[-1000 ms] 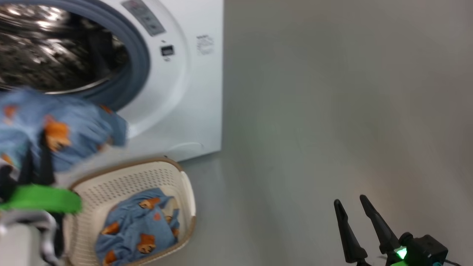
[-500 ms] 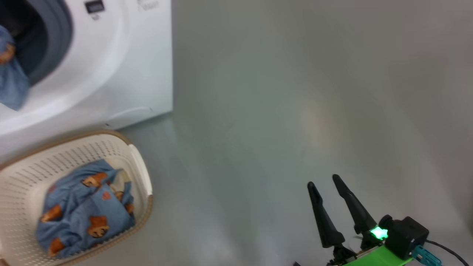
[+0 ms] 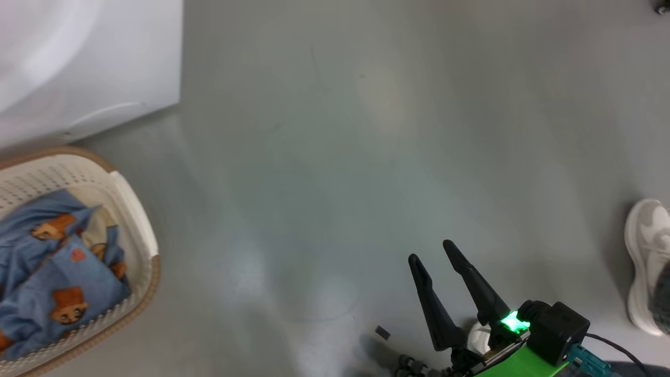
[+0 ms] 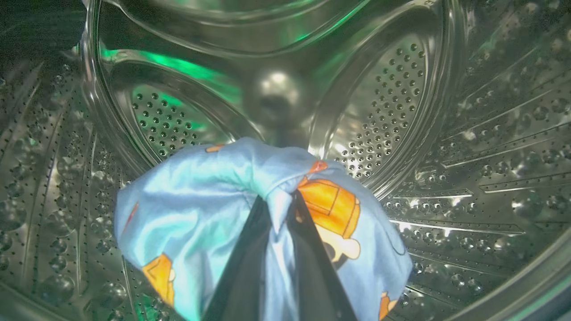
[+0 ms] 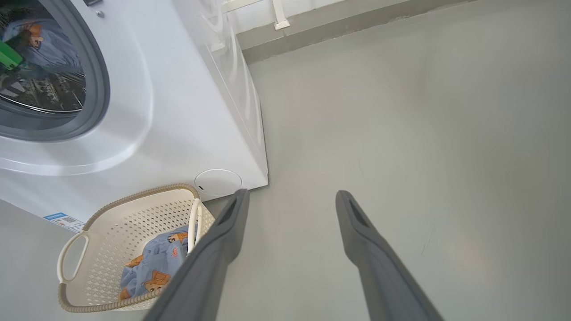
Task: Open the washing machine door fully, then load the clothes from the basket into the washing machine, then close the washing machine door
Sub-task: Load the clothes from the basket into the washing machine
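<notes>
Grips a bear-print garment [image 4: 200, 196] in the left gripper [image 4: 281, 200], deep inside the steel drum [image 4: 446, 133], with fabric bunched over and around the fingertips. Holds the right gripper [image 3: 430, 250] spread and empty above the floor [image 3: 340, 157], with the basket [image 3: 133, 209] of more clothes [image 3: 57, 272] well off to its left, beside the washing machine [image 3: 104, 63].

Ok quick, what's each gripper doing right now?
Left gripper: shut on a light blue bear-print garment inside the steel drum.
Right gripper: open, holding nothing.

Noted right gripper [image 3: 430, 250], fingers parted, over grey floor [image 3: 335, 157]. Observed basket [image 3: 137, 220] well to its left, clothes [image 3: 57, 272] lying inside. Recorded washer [image 3: 104, 63] corner ahead of basket, far left of gripper. Logged pale shoe [image 3: 646, 262] off to gripper's right.
</notes>
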`<state>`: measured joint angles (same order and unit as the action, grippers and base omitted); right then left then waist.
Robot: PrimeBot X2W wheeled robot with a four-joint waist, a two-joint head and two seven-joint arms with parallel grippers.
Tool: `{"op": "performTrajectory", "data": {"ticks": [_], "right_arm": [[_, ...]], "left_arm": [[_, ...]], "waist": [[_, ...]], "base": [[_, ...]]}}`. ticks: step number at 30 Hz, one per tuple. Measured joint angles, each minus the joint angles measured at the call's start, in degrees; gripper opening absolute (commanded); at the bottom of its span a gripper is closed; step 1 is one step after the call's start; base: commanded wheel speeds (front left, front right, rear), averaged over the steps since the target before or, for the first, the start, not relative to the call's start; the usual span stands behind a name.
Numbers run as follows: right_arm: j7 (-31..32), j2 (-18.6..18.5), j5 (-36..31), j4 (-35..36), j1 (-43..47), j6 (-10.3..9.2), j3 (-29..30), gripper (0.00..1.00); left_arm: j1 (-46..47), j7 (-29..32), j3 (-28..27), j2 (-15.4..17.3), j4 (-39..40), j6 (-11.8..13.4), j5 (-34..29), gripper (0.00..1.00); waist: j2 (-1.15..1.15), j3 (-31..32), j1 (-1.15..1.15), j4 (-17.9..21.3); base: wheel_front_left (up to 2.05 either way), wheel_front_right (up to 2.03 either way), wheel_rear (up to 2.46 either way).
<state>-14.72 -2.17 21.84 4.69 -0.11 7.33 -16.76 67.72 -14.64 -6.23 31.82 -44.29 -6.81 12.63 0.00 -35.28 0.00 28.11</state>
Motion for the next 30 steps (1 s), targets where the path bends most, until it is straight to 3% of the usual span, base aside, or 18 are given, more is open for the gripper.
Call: {"op": "performTrajectory", "data": {"ticks": [9, 16, 17, 19, 20, 21, 22, 30], "right_arm": [[0.0, 0.1, 0.2, 1.0, 0.0, 0.00, -1.1, 1.00], [0.0, 0.1, 0.4, 1.1, 0.0, 0.00, -1.0, 1.00], [0.0, 0.1, 0.4, 1.1, 0.0, 0.00, -1.0, 1.00], [0.0, 0.1, 0.4, 1.2, 0.0, 0.00, -0.8, 1.00], [0.0, 0.1, 0.4, 1.2, 0.1, 0.00, -0.8, 1.00], [0.0, 0.1, 0.4, 1.3, 0.1, 0.00, -0.8, 1.00], [0.0, 0.1, 0.5, 1.3, 0.1, 0.00, -0.8, 1.00], [0.0, 0.1, 0.5, 0.8, 0.0, 0.00, 0.3, 1.00]], "left_arm": [[4.5, -0.1, -2.3, 2.4, 2.5, 2.0, -1.4, 0.00], [5.1, 0.2, 1.9, 3.2, -4.7, 1.9, -5.4, 0.00], [5.6, 0.9, 2.4, 3.4, -5.9, 2.1, -5.9, 0.05], [6.8, 1.7, 3.2, 3.5, -7.9, 2.4, -6.4, 0.45], [7.5, 2.2, 3.6, 3.7, -8.7, 2.6, -6.6, 0.50], [8.2, 2.5, 3.8, 3.8, -9.5, 2.6, -7.0, 0.94], [8.9, 2.9, 3.8, 3.8, -10.2, 2.7, -7.1, 1.00], [10.1, 3.5, 5.2, 2.4, -14.9, 6.4, -7.8, 1.00]], "waist": [[0.00, -4.5, 0.00, 3.0], [0.00, -5.3, 0.00, 3.8], [0.00, -5.2, 0.00, 3.8], [0.00, -5.0, 0.00, 3.7], [0.00, -4.9, 0.00, 3.7], [0.00, -4.9, 0.00, 3.7], [0.00, -4.8, 0.00, 3.7], [0.00, -3.3, 0.00, 2.6]], "base": [[0.00, 0.00, 0.00], [0.00, 0.00, 0.00], [0.00, 0.00, 0.00], [0.00, 0.00, 0.00], [0.00, 0.00, 0.00], [0.00, 0.00, 0.00], [0.00, 0.00, 0.00], [0.00, 0.00, 0.00]]}}
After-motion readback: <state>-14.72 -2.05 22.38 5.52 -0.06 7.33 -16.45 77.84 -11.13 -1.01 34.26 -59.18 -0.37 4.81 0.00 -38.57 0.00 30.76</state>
